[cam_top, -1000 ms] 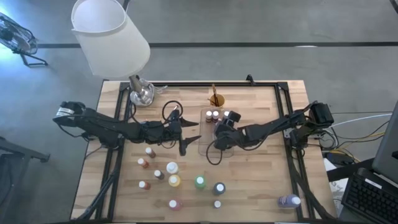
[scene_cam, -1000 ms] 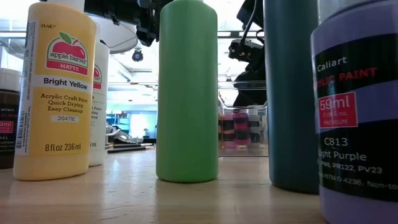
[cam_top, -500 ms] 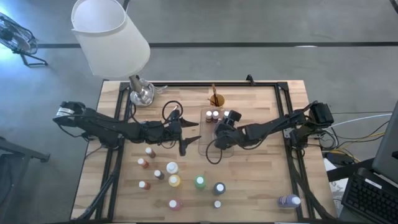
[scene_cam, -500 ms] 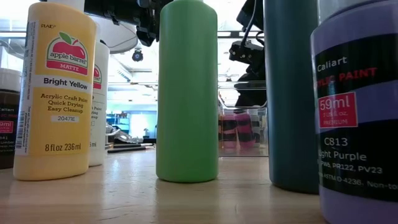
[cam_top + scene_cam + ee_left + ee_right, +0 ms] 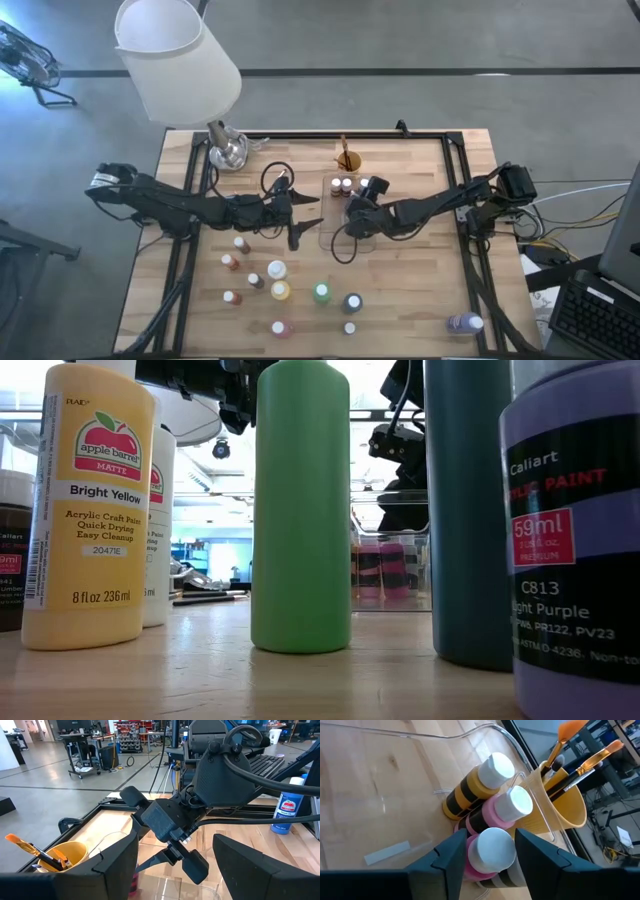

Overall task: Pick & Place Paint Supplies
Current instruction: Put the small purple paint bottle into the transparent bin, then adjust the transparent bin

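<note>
Four small white-capped paint bottles stand close together in the clear tray (image 5: 327,200): a yellow one (image 5: 480,782), a pink one (image 5: 505,807), a nearer pink one (image 5: 490,852) and a grey-white one. My right gripper (image 5: 492,857) slants down over the tray, open, one finger on each side of the nearer pink bottle. My left gripper (image 5: 175,870) hovers level at the tray's left side (image 5: 305,218), open and holding nothing, facing the right arm. Several more paint bottles (image 5: 281,290) stand on the near half of the table. Brushes (image 5: 580,765) stick out of the orange cup (image 5: 348,160). My right gripper's fingers (image 5: 452,855) flank the nearer pink bottle just below its white cap (image 5: 492,847), coming slanting from above. The bottle stands upright in the tray against its neighbours. Whether the fingers touch it I cannot tell.
A lamp with a white shade (image 5: 180,60) stands at the far left corner. Large yellow (image 5: 88,510), green (image 5: 302,510), teal (image 5: 468,510) and purple (image 5: 575,540) bottles stand along the near edge. Bare wood lies right of the tray.
</note>
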Controlling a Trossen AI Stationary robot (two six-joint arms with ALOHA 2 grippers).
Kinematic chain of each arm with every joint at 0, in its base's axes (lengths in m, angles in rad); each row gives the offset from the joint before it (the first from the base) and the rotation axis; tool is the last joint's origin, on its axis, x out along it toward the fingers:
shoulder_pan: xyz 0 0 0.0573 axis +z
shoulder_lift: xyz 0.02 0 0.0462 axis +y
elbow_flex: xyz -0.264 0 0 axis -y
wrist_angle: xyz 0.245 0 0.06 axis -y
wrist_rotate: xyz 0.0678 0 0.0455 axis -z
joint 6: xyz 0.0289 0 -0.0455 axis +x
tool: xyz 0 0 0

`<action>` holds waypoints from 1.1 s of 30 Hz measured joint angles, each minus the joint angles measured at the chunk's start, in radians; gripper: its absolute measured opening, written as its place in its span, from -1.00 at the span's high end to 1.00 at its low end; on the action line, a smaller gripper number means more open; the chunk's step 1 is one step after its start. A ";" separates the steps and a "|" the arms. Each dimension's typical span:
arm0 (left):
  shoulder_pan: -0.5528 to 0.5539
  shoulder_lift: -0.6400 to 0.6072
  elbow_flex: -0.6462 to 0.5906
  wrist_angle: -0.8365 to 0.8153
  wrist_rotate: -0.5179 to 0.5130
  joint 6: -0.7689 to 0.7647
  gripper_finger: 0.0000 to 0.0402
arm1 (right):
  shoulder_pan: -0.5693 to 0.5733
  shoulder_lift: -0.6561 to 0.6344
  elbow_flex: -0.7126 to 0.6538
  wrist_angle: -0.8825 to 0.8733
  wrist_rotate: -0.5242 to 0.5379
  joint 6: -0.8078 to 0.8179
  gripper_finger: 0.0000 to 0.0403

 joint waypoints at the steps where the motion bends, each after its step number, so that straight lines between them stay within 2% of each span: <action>1: 0.000 0.000 0.000 0.000 0.000 0.000 -0.30 | 0.000 0.000 0.000 0.000 0.000 -0.001 0.21; 8: 0.000 0.000 0.000 0.000 0.000 0.000 -0.30 | 0.000 -0.002 0.004 0.000 0.000 -0.038 0.26; 18: 0.000 0.000 0.000 0.000 0.001 0.000 -0.30 | 0.000 -0.010 0.027 0.000 0.004 -0.081 0.02; 25: 0.000 0.000 0.000 0.000 0.001 0.000 -0.30 | 0.000 -0.010 0.027 -0.002 0.062 -0.110 -0.06; 33: 0.000 0.000 0.000 0.000 0.001 0.000 -0.30 | 0.002 -0.034 0.060 0.000 0.132 -0.148 -0.05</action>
